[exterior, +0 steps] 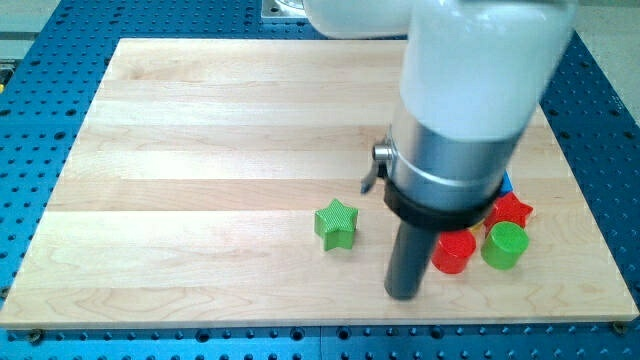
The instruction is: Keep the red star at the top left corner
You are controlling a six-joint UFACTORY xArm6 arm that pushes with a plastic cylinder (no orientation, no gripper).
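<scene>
1. Board. A pale wooden board (200, 130) lies on a blue perforated table (40, 120). Most of its surface carries nothing; all the blocks sit in the right half, toward the near edge.

2. Arm. The white and grey arm body (470, 110) fills the upper right of the view and ends in a dark rod. There is no claw on this arm, so nothing opens, closes or holds; the rod can only push. My tip (403, 294) rests on the board near the near edge, right of centre.

3. Task block. The red star (510, 210) lies at the right side of the board, partly hidden behind the arm body. It is to the right of my tip and a little farther away, with other blocks between and beside it. A sliver of a blue block (507, 183) shows just beyond the star; its shape cannot be made out.

4. Neighbours. A red cylinder (454, 252) stands just beside my tip on its right; whether the two touch cannot be told. A green cylinder (503, 246) stands right of the red cylinder and just in front of the star. A green star (336, 223) lies alone to the left of my tip, near but apart.

5. Progress. The far left corner of the board holds no block, and the red star is almost at the opposite end. Judged from this, the task is barely begun: the star has yet to be separated from its cluster and pushed across the whole board, leftward and away.
</scene>
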